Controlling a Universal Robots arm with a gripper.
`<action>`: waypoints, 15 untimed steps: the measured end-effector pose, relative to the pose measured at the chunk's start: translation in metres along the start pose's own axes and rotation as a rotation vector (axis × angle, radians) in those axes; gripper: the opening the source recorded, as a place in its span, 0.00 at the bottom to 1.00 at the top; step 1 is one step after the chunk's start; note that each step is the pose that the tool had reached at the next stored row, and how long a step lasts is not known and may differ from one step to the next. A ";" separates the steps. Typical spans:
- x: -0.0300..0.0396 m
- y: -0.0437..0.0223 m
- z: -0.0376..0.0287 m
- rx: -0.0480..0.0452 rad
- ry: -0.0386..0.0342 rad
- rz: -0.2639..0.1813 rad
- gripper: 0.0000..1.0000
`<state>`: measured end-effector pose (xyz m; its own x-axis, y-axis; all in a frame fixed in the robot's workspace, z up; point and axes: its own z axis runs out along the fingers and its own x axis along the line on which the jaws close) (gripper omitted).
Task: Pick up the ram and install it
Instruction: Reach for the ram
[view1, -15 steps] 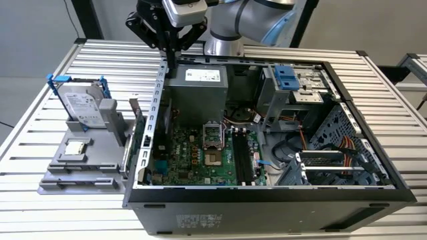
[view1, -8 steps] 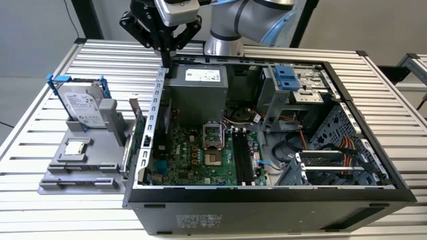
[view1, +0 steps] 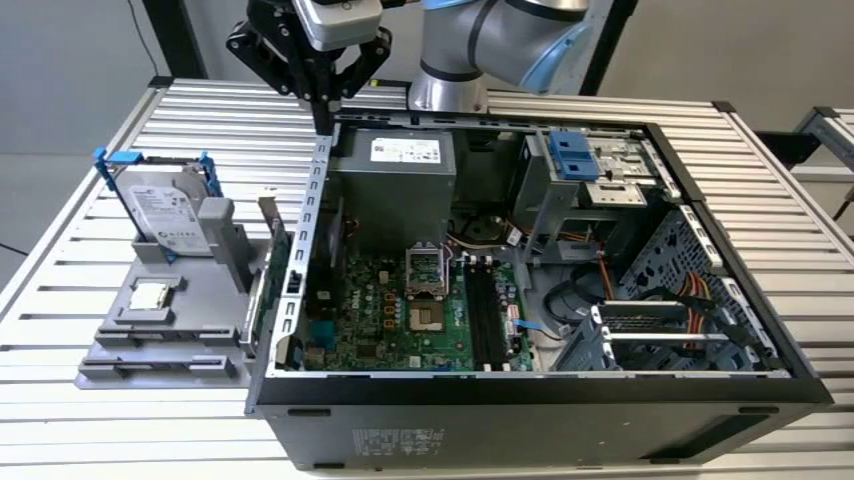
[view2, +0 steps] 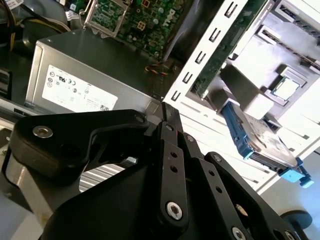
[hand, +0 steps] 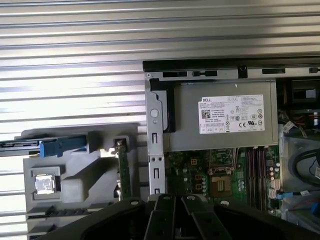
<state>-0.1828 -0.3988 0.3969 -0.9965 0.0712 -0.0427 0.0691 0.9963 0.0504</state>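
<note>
Black two-finger tool (view1: 324, 114) pressed together, empty, above rear corner of open black computer case (view1: 534, 405). Long thin green circuit-board ram (view1: 279, 285) apparently stands on edge just outside case's side wall. Likely light, stiff, fragile: pinch upper edge mid-length.

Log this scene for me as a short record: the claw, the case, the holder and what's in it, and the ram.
claw: shut, empty, above the case corner by the power supply
case: open, on its side on the table
holder: beside the case, at the exterior view's left
in holder: hard drive, processor, green card on edge
ram: the green card in the holder, not in the claw
</note>
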 end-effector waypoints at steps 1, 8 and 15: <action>0.0014 -0.0001 -0.0002 0.0000 -0.0006 0.000 0.00; 0.0105 -0.0007 -0.0014 -0.0003 -0.0038 0.000 0.00; 0.0178 -0.0012 -0.0025 -0.0004 -0.0056 0.000 0.00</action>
<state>-0.2007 -0.3988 0.3985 -0.9963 0.0712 -0.0483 0.0688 0.9963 0.0508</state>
